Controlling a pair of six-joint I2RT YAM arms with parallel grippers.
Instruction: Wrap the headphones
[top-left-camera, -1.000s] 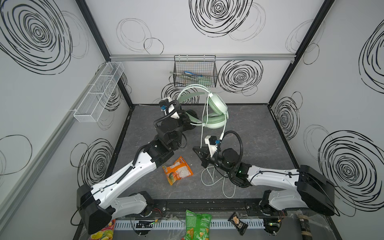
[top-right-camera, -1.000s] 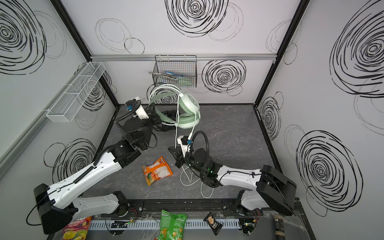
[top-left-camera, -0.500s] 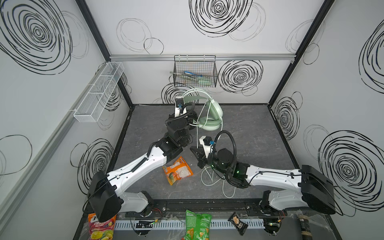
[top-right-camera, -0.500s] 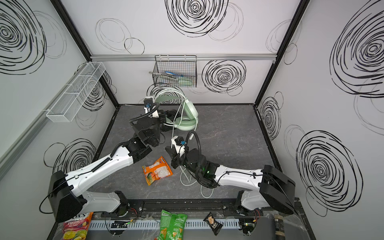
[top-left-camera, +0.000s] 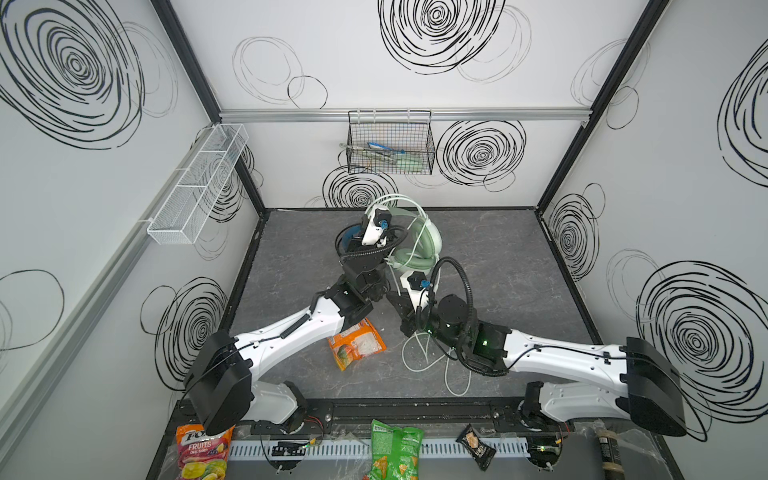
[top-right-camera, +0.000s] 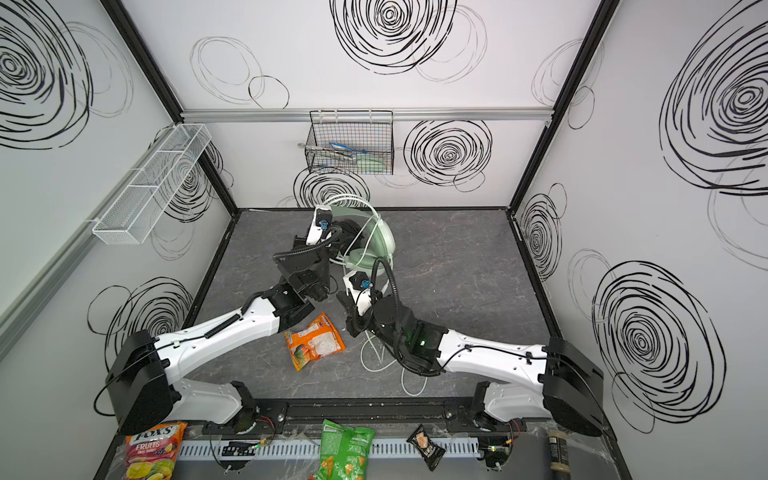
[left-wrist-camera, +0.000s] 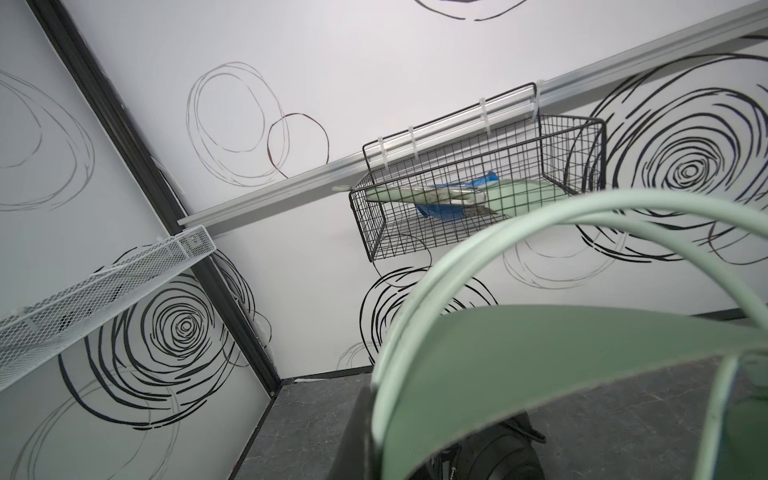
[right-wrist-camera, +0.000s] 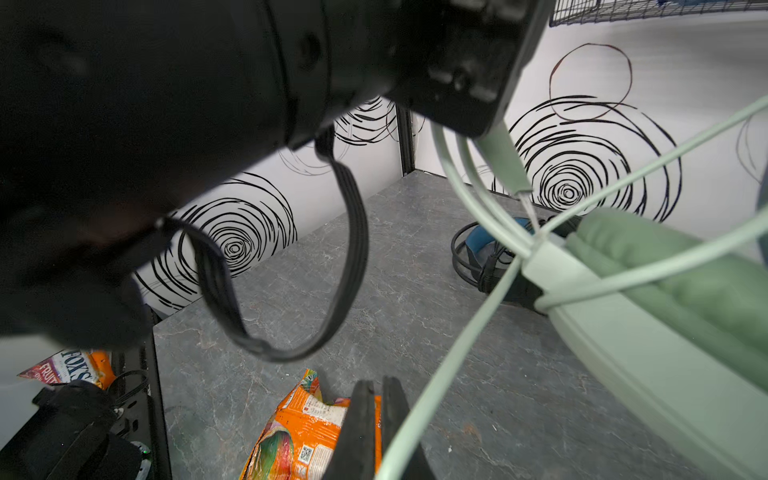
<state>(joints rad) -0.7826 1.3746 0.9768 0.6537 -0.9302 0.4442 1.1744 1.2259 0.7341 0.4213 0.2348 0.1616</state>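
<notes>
Grip: left claw (right-wrist-camera: 486, 120) clamps mint headset (top-left-camera: 419, 249); right claw (right-wrist-camera: 376, 419) closed, cable (right-wrist-camera: 457, 345) beside it. Suggest holding cable taut and laying loops snug.

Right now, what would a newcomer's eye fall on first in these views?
The mint-green headphones, held up between both arms near the back middle of the table, with their pale cable looped over them. Next the orange snack packet lying in front, and the black headphones resting beside them.

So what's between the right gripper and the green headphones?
The pale cable runs straight from beside the right gripper up to the mint headphones, above the grey table. The right wrist view shows it.
</notes>
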